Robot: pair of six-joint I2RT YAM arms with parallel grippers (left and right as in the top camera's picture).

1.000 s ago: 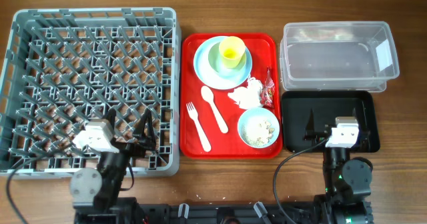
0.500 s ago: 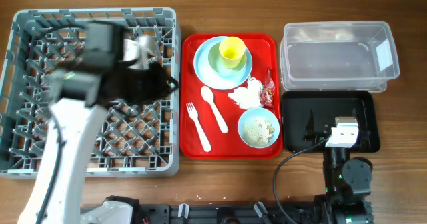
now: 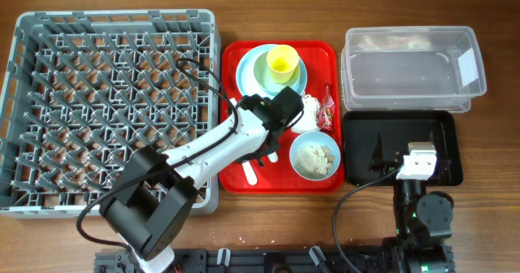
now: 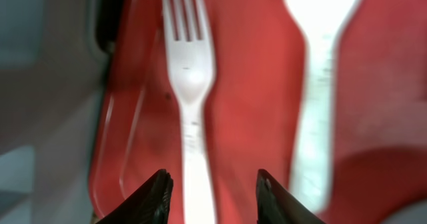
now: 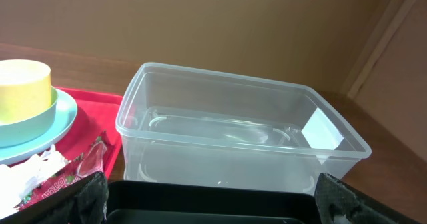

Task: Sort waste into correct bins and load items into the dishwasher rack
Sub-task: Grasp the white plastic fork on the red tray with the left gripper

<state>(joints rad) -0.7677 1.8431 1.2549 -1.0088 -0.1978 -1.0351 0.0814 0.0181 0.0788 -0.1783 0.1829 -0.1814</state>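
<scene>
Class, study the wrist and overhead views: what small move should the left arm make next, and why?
The left end effector hangs open astride the handle of the white fork, which lies flat on the red tray. So the likely next move is to lower straight down and close on that handle.

1 rack [image 3: 97,86] | 2 bins [image 3: 406,74] | 1 cup [image 3: 283,62] | 1 plate [image 3: 244,76] | 2 bowls [image 3: 262,70] | 1 fork [image 4: 189,77] | 1 spoon [image 4: 320,11]

We are seeing a grey rack [image 3: 114,102] with a lattice grid and a red tray [image 3: 280,177]. On it we are seeing a yellow cup [image 3: 283,62], pale green bowl [image 3: 262,74], pale blue plate [image 3: 244,80], white fork [image 4: 190,84], white spoon [image 4: 317,84], white napkin [image 3: 307,114], shiny red wrapper [image 3: 327,106], and pale blue bowl [image 3: 333,169] of beige scraps [image 3: 317,155]. Beside it we are seeing a clear tub [image 3: 410,70], black tray [image 3: 357,155], and brown wood-grain table [image 3: 487,224].
</scene>
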